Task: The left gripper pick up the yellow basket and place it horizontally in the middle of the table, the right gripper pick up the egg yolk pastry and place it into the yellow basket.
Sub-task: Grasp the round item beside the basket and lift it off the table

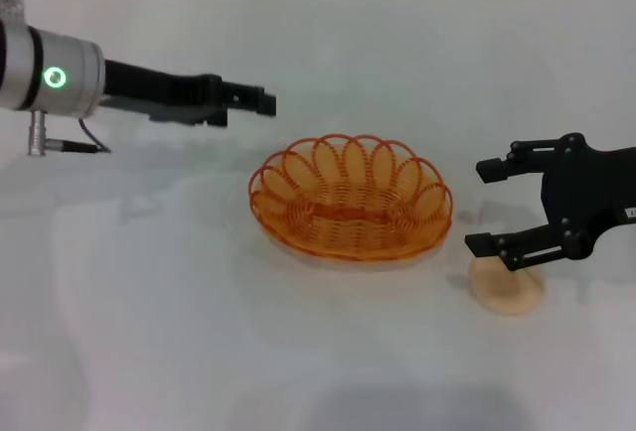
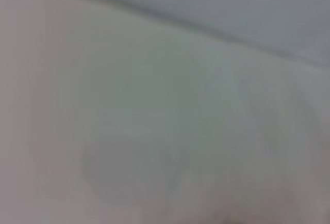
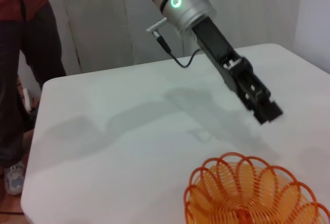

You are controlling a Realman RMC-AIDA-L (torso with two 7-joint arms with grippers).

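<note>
The basket lies flat near the middle of the white surface, empty. The pastry rests on the surface just beside the basket, toward the robot's right; only the head view shows it. The right wrist view shows instead the basket's rim, cut off at the picture's edge, and a person in a red top standing beyond the surface's far end. The left wrist view gives only a blurred stretch of pale surface — nothing in it can be made out.

The right end effector hangs open over the pastry; its lower finger covers part of the pastry's top, in the head view, but is well above it, not touching. The left end effector hovers apart from the basket, behind it toward the left, holding nothing — its fingers are wide open.
</note>
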